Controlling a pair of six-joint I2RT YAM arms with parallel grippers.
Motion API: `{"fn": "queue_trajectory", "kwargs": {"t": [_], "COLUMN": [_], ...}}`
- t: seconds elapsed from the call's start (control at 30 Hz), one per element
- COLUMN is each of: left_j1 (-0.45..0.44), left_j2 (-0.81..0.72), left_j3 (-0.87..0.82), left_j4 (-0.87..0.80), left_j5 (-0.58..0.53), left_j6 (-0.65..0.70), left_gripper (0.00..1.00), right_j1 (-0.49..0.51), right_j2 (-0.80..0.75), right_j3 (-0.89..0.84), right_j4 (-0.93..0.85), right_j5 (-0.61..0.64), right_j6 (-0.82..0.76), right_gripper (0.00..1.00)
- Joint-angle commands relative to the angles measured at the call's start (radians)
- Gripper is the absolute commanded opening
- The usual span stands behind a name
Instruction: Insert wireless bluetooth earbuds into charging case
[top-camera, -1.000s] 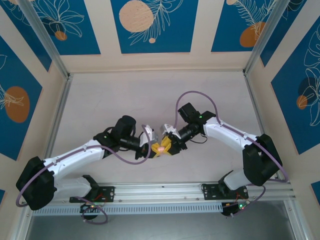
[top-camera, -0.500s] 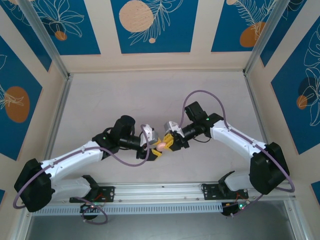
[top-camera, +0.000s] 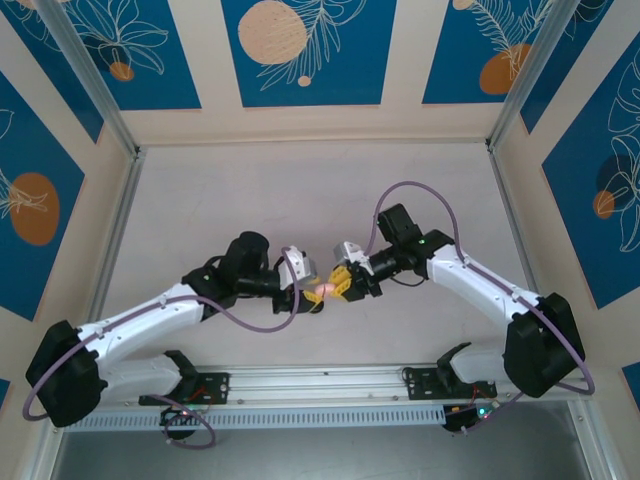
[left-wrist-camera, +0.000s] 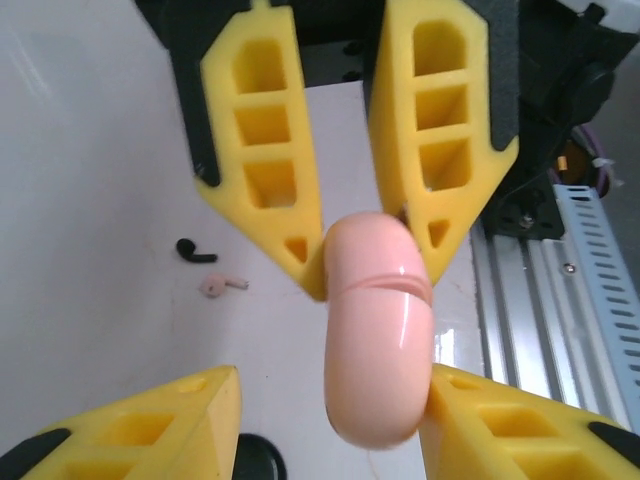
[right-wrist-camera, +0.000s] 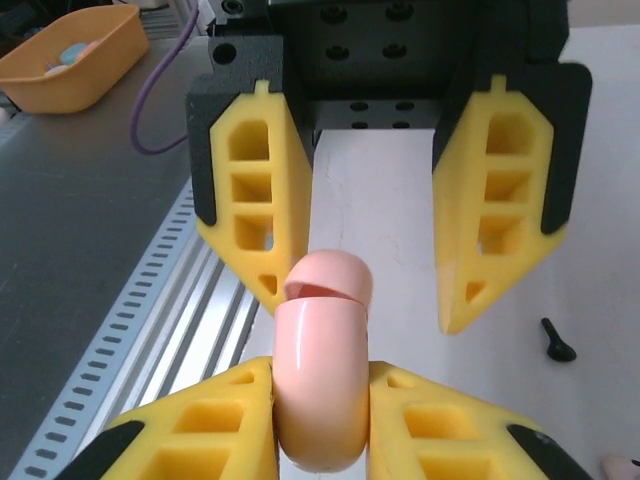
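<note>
As seen from both wrists, note right gripper clamped on pink charging case, held off table. Record left gripper partly open about case's other end, gripping nothing. Log black earbud and pink earbud lying loose on table, near each other.

Bright, even, diffuse light washes the white table nearly to glare left of the fingers. Soft highlights streak the glossy pink charging case between them. The nearest yellow fingertips look slightly out of focus, and shadows on the table are faint.
</note>
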Motion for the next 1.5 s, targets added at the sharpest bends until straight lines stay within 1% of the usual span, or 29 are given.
{"fn": "queue_trajectory", "kwargs": {"t": [0.0, 0.17, 0.27, 0.33, 0.4, 0.53, 0.6, 0.63, 0.7, 0.83, 1.0, 1.3, 1.37, 1.47], "left_j1": [0.006, 0.007, 0.006, 0.006, 0.006, 0.006, 0.006, 0.007, 0.006, 0.006, 0.006, 0.006, 0.006, 0.007], "left_j2": [-0.030, -0.060, -0.059, -0.055, -0.054, -0.062, -0.060, -0.056, -0.047, -0.014, 0.018, 0.032, 0.039, 0.054], "left_j3": [-0.009, -0.030, -0.035, -0.036, -0.045, -0.090, -0.106, -0.112, -0.117, -0.102, -0.075, -0.076, -0.073, -0.066], "left_j4": [-0.023, 0.032, 0.055, 0.065, 0.088, 0.210, 0.272, 0.299, 0.334, 0.355, 0.350, 0.396, 0.408, 0.416], "left_j5": [-0.169, -0.213, -0.229, -0.211, -0.155, -0.063, -0.031, -0.019, 0.019, 0.102, 0.179, 0.249, 0.259, 0.271], "left_j6": [-0.001, -0.032, -0.044, -0.047, -0.052, -0.090, -0.109, -0.115, -0.119, -0.119, -0.125, -0.161, -0.172, -0.182], "left_gripper": [0.48, 0.50, 0.53, 0.54, 0.56, 0.57, 0.57, 0.57, 0.57, 0.54, 0.47, 0.45, 0.42, 0.36], "right_j1": [0.007, -0.005, -0.022, -0.040, -0.064, -0.118, -0.142, -0.146, -0.147, -0.139, -0.128, -0.101, -0.093, -0.081], "right_j2": [-0.047, -0.083, -0.111, -0.136, -0.166, -0.232, -0.267, -0.283, -0.313, -0.324, -0.303, -0.249, -0.236, -0.218], "right_j3": [-0.030, -0.079, -0.108, -0.138, -0.175, -0.255, -0.294, -0.306, -0.318, -0.292, -0.264, -0.223, -0.215, -0.203], "right_j4": [-0.014, 0.035, 0.092, 0.165, 0.265, 0.467, 0.550, 0.569, 0.562, 0.434, 0.366, 0.289, 0.274, 0.262], "right_j5": [-0.090, -0.090, -0.115, -0.134, -0.124, -0.086, -0.111, -0.128, -0.144, -0.192, -0.235, -0.218, -0.210, -0.205], "right_j6": [0.026, 0.067, 0.114, 0.175, 0.265, 0.448, 0.514, 0.521, 0.498, 0.379, 0.302, 0.231, 0.216, 0.203], "right_gripper": [0.23, 0.23, 0.22, 0.22, 0.23, 0.22, 0.23, 0.23, 0.24, 0.24, 0.24, 0.24, 0.24, 0.24]}}
